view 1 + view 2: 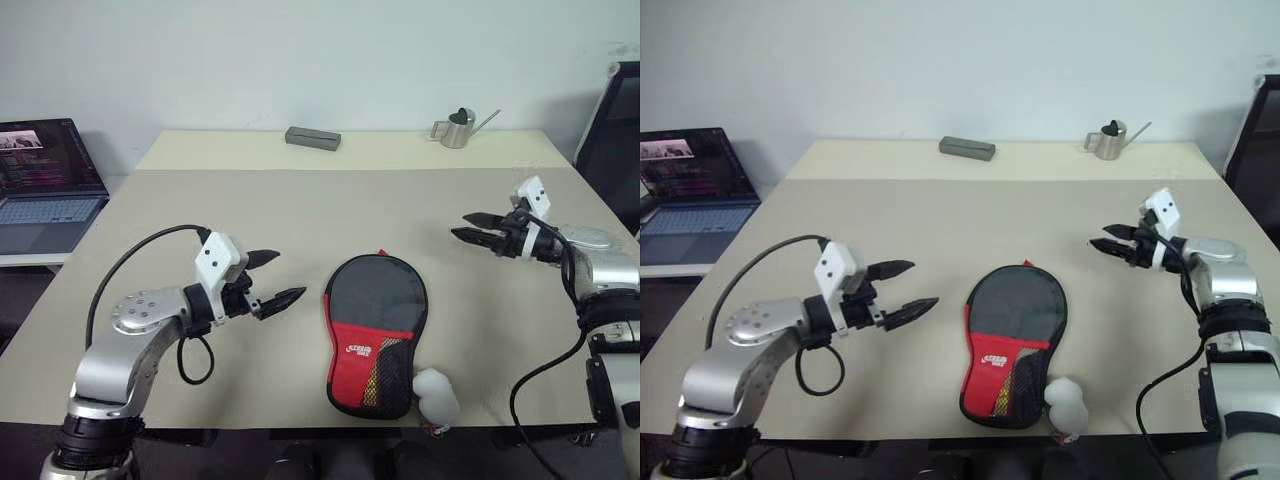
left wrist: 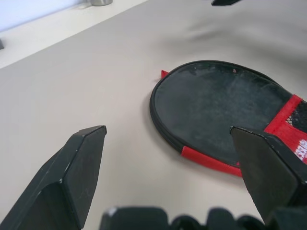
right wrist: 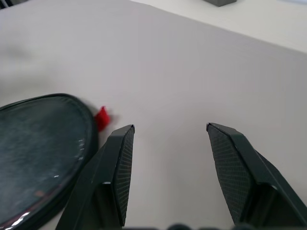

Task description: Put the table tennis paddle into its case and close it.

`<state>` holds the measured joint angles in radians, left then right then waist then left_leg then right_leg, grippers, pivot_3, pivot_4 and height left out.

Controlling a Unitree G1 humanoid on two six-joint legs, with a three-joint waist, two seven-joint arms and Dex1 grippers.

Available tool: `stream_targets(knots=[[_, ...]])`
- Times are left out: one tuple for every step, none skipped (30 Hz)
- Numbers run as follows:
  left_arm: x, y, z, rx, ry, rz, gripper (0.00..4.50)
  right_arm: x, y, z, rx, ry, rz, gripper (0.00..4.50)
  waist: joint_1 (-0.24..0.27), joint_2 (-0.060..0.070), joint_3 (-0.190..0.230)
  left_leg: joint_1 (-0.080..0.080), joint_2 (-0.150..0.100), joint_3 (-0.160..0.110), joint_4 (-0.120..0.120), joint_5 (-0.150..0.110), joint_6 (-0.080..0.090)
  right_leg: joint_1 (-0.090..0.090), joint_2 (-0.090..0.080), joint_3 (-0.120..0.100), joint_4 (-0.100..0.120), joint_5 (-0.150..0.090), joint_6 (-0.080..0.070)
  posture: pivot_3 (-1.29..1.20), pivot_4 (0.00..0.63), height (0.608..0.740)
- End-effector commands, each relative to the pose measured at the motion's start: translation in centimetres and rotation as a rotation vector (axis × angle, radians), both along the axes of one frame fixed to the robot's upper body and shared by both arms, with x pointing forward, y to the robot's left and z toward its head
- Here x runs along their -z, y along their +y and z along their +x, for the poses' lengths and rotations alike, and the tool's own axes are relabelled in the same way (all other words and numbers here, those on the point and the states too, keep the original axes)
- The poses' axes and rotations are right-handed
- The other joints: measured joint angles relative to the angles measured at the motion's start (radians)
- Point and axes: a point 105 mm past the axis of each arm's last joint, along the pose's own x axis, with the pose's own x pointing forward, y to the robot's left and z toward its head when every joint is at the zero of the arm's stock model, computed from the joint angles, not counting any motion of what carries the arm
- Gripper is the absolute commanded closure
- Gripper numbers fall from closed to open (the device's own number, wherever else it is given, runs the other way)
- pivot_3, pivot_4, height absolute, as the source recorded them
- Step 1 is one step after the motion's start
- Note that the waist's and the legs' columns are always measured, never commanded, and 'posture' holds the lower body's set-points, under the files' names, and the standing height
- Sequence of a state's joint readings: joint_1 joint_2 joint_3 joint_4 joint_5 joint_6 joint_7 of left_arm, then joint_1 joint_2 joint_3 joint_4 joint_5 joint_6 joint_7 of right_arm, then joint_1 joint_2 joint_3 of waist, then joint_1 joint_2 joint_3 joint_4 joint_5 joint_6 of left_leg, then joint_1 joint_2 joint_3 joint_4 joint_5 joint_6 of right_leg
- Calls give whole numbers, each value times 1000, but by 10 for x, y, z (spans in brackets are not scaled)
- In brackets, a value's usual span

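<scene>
Case [image 1: 374, 334] lay flat on table [image 1: 300, 215], pom-pom [image 1: 436, 397] at its near end. Left gripper [image 1: 268, 280] and right gripper [image 1: 468, 226] flanked it, both spread open, empty.

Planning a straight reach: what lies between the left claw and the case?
Only bare tabletop lies between the open left claw and the case, as the left eye view shows.

Beige table [image 1: 300, 210] against a plain white wall [image 1: 300, 60]; laptop [image 1: 45, 185] on a side desk
</scene>
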<state>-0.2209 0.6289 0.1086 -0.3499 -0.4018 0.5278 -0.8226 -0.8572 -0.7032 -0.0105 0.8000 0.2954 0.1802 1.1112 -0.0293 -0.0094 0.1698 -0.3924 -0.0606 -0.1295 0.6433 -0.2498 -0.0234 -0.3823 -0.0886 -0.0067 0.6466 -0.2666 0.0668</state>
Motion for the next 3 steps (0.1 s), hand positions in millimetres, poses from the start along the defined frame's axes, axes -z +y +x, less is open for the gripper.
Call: stream_targets(knots=[[1,5,4,-56,-36,-6,0,-10,2,-1,-22,-52,-6,1863,0,0,0,0,0,0,0,0,-1,0,0,0,0,0,0,0,150,740],[2,5,4,-63,-36,-8,0,-9,3,-2,-29,-48,-12,1863,0,0,0,-1,0,0,0,0,-1,-1,0,1,0,0,0,0,150,740],[3,5,6,-74,-38,-18,0,-7,3,-2,-29,-42,-12,1863,0,0,0,-1,0,1,0,0,-1,-2,0,1,1,0,0,0,150,740]])
